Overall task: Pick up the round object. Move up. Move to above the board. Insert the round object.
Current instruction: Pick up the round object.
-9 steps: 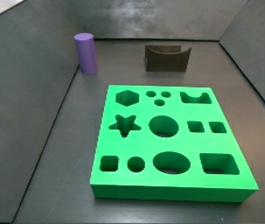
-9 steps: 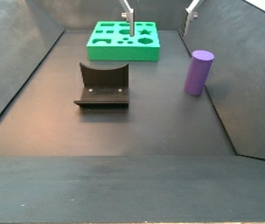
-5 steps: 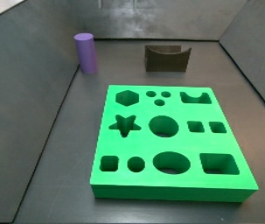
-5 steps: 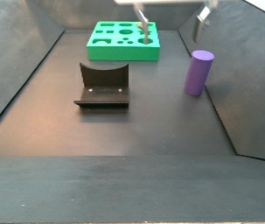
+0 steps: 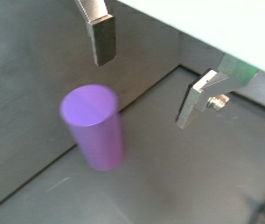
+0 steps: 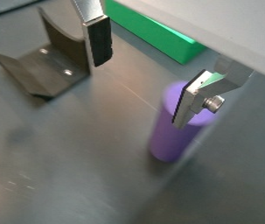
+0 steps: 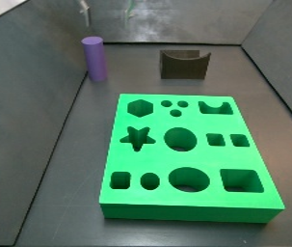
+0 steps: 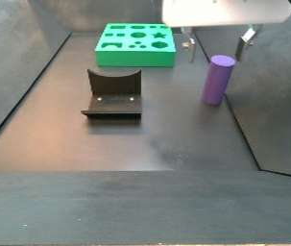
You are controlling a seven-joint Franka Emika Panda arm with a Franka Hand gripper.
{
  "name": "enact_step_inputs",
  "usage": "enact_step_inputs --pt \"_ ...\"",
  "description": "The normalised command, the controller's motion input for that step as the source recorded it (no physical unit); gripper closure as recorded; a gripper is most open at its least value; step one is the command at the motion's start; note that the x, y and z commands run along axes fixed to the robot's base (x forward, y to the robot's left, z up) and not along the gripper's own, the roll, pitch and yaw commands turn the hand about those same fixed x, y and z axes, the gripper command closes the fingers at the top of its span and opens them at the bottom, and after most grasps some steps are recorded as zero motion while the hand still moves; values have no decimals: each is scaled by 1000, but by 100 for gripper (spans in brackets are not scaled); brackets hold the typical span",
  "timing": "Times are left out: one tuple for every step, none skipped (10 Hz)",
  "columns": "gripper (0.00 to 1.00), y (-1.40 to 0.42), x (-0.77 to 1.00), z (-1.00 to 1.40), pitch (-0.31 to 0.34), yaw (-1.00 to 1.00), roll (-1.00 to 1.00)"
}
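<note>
Since the earlier frames the tool has been carried from over the open floor to above the round object. Its fingers are spread wide and nothing is held. The peg stands upright below, apparently off-centre between them. If descent is misaligned, a fingertip could strike its top and topple it.
</note>
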Motion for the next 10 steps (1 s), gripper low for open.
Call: enact_step_inputs --pt "0 -306 -51 -357 0 0 64" --pt "0 -277 -137 -380 -20 0 33" --pt "0 -260 -40 -409 -19 0 7" --pt "0 -266 -46 -614 0 0 36" --pt "0 -234 0 -649 0 0 41" --pt "0 -97 -94 -51 -37 0 0" --pt "0 0 -457 194 0 -86 63" --pt "0 0 -943 146 -53 -123 64" --pt "0 0 -840 80 -36 -100 71" --pt "0 -43 -674 -29 -30 -69 64"
